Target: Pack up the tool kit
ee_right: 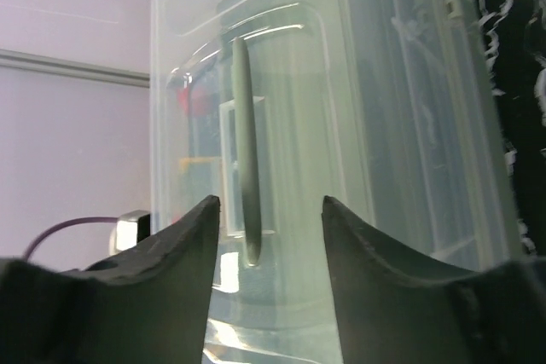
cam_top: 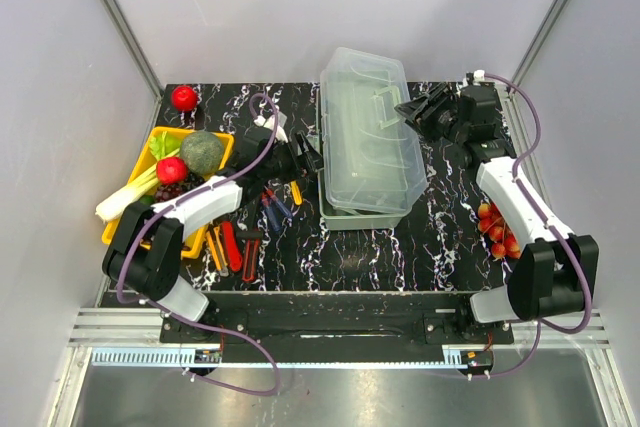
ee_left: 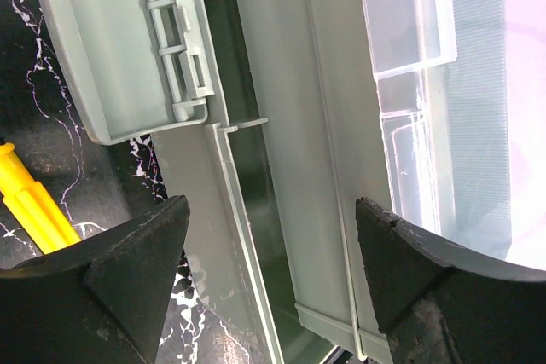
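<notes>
The pale grey-green toolbox (cam_top: 352, 209) stands mid-table, its clear handled lid (cam_top: 368, 132) lying skewed over it. Small hand tools (cam_top: 245, 232) with red, orange, yellow and blue handles lie on the table to its left. My left gripper (cam_top: 310, 159) is open at the box's left rim. In the left wrist view the left gripper (ee_left: 271, 206) straddles the grey-green rim (ee_left: 256, 236) without touching it, and a yellow handle (ee_left: 34, 202) shows at the left. My right gripper (cam_top: 420, 107) is open beside the lid's far right side. Seen from the right wrist, the right gripper (ee_right: 270, 204) is empty and faces the lid's handle (ee_right: 243, 151).
A yellow tray (cam_top: 160, 139) of vegetables and fruit sits at the left, with a red fruit (cam_top: 184, 97) behind it. A cluster of small red fruits (cam_top: 497, 227) lies by the right arm. Grey walls and metal posts close in the table.
</notes>
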Controlling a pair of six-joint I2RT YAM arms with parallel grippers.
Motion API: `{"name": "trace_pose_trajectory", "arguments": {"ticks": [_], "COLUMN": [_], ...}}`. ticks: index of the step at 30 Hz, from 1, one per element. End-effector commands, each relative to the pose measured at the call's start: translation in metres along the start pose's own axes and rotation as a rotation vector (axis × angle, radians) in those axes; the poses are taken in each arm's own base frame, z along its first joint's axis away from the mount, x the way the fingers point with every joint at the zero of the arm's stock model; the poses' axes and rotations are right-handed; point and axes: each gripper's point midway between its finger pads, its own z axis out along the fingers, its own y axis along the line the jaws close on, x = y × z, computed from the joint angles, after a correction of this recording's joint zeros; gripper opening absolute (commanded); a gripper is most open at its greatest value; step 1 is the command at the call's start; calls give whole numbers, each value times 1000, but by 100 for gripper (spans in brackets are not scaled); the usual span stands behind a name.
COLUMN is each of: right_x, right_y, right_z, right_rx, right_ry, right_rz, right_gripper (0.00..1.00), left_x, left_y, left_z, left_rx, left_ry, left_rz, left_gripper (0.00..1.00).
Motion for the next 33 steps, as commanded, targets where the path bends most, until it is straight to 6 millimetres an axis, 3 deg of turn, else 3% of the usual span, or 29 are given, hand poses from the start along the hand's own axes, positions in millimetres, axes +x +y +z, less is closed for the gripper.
{"name": "trace_pose_trajectory", "arguments": {"ticks": [1, 6, 12, 15, 19, 27, 33], "right_x": [-35, -53, -57, -46, -12, 31, 51], "right_y": [25, 36, 59, 85, 115, 128, 128], "right_z": [-25, -48, -70, -79, -84, -79, -76], "right_rx": [6, 38, 24, -2, -65, -62, -41], "right_ry": [-129, -194, -180, -187, -142, -76, -56], "right_rz": [-135, -316, -545, -722, -915, -1139, -1280], "right_gripper": [63, 75, 77, 78, 79, 82, 88], "left_x": [-25, -29, -33, -34, -36, -35, -43], "left_y": [-53, -66, -82, -87, -88, -81, -92], "left_z": [-15, -20, -25, -25, -23, -11, -9], "left_rx": [149, 181, 204, 201, 194, 165, 187], "left_ry": [-86, -102, -115, -115, -114, -117, -128], "left_rz": [102, 165, 236, 256, 265, 287, 296], "left_gripper": [84, 86, 87, 88, 88, 96, 97]}}
